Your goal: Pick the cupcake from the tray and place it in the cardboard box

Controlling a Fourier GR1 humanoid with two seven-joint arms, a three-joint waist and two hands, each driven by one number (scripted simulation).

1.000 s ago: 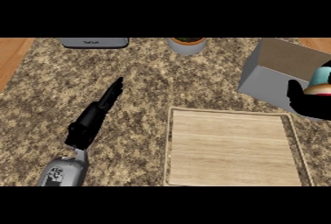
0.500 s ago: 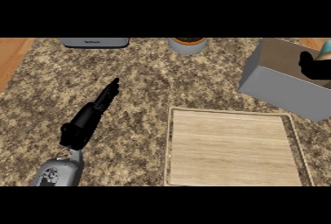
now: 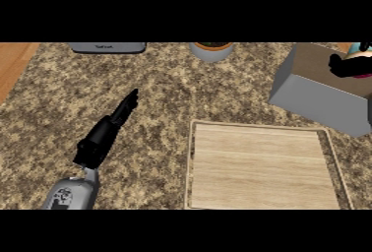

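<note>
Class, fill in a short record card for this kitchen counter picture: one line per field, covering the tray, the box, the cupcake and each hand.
tray: wooden tray, lower right of the counter, nothing on it
cardboard box: cardboard box, open top, upper right, behind the tray
cupcake: cupcake, only teal, cream and magenta bits show, above the box at the right edge
right hand: right hand, fingers curled round the cupcake, over the box opening
left hand: left hand, fingers straight, over the counter left of the tray
</note>
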